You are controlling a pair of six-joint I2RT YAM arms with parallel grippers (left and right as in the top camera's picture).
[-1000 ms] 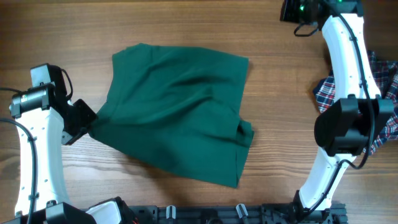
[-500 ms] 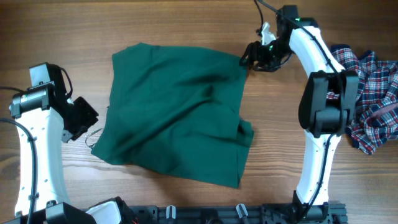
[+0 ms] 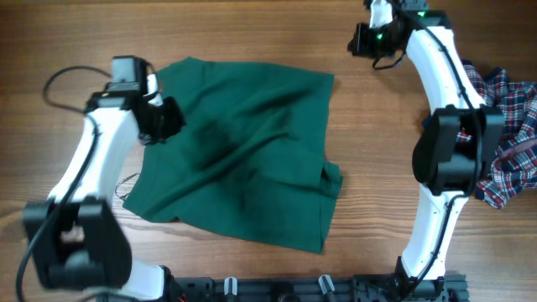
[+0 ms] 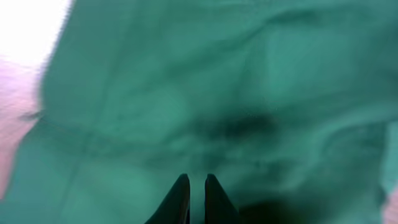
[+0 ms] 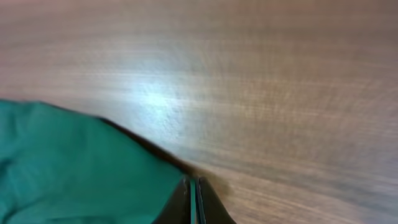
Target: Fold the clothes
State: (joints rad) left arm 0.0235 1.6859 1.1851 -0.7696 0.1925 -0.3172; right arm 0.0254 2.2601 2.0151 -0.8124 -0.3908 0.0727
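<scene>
The dark green garment [image 3: 239, 151] lies spread and rumpled on the wooden table, with a fold at its right edge and a thin cord loop [image 3: 126, 186] at its lower left. It fills the left wrist view [image 4: 186, 93]. My left gripper [image 3: 164, 119] [image 4: 196, 180] hovers over the garment's upper left part, fingers nearly together and holding nothing. My right gripper [image 3: 362, 40] [image 5: 194, 182] is shut and empty above bare table beyond the garment's top right corner [image 5: 74, 168]. The plaid garment [image 3: 508, 126] lies bunched at the right edge.
The wooden table [image 3: 377, 184] shows bare wood between the green garment and the right arm's white column [image 3: 440, 210]. A black rail [image 3: 277, 289] runs along the front edge.
My left gripper swung from the table left of the garment up and right to over its upper left part. My right gripper drew back from the garment's top right corner toward the far edge.
</scene>
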